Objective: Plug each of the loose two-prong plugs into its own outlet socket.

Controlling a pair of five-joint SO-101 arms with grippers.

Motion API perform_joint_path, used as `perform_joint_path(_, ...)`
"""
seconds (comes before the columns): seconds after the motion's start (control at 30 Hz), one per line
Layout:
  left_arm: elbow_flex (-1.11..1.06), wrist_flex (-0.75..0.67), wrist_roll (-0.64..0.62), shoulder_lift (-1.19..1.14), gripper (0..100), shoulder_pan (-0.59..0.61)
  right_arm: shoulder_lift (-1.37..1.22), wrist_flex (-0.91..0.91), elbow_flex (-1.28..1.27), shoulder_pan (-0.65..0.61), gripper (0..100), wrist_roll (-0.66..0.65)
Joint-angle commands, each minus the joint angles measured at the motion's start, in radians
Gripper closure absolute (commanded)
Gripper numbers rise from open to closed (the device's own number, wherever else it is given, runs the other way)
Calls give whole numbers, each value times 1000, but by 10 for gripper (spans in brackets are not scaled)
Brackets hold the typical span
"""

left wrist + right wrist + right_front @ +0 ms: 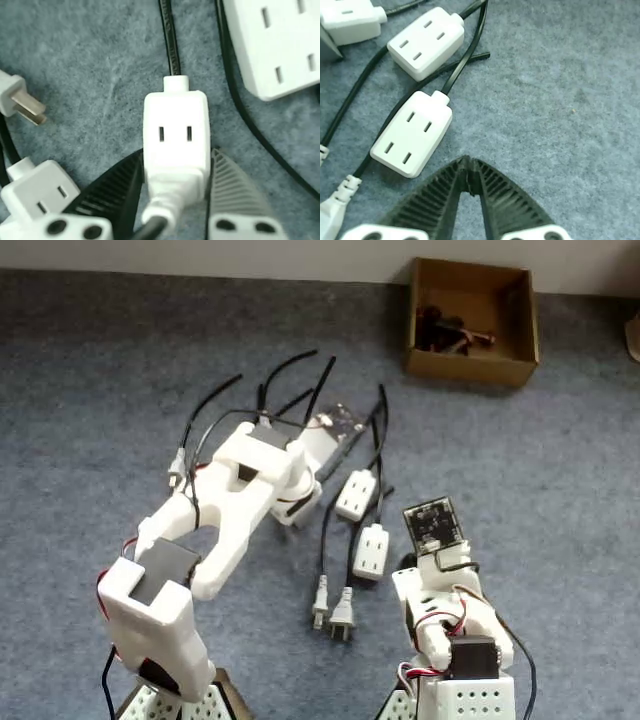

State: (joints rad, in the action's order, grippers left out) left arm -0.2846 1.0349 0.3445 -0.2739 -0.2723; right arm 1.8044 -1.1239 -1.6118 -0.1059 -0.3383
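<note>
Gray carpet (pixel 560 490) is covering the whole work area, with a cardboard box (pixel 470 368) sitting off at the far edge. Near the middle, a near double socket (pixel 371 552) and a far double socket (pixel 355 495) are lying just beside each other. Both are white blocks with four slots on top, trailing black cords. A first loose plug (pixel 320 600) and a second loose plug (pixel 342 618) are lying side by side just in front of them, prongs pointing toward the arms' bases. The left gripper (pixel 177 155) is reaching in beside the far double socket and grasping another double socket (pixel 175 115), a white block with two slots free and two covered. Its jaws are standing only as wide as that block, one ribbed finger pressing on each side. A white inserted plug (pixel 172 192) is sitting in the block's end between the fingers. The right gripper (pixel 468 167) is hovering over bare carpet just beside the near double socket, clenched tip to tip and holding nothing.
</note>
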Motion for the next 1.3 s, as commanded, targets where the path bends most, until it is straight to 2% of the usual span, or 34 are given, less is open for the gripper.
perform_joint_path(0.0, 53, -17, 9, 8, 989, 18, 12, 1, 7, -22, 992, -14)
perform_joint_path(0.27, 59, -37, 9, 16, 995, 19, 12, 1, 7, -25, 992, -15)
perform_joint_path(0.47, 145, -29, 8, 18, 995, 30, 12, 1, 5, -27, 992, -15)
perform_joint_path(0.83, 426, 265, 9, 18, 995, 45, 12, 2, -10, -28, 992, -15)
perform_joint_path(1.07, 628, 413, 9, 18, 995, 202, 12, 4, -13, -28, 992, -17)
perform_joint_path(1.27, 684, 443, 11, 18, 995, 372, 12, 4, -13, -28, 992, -17)
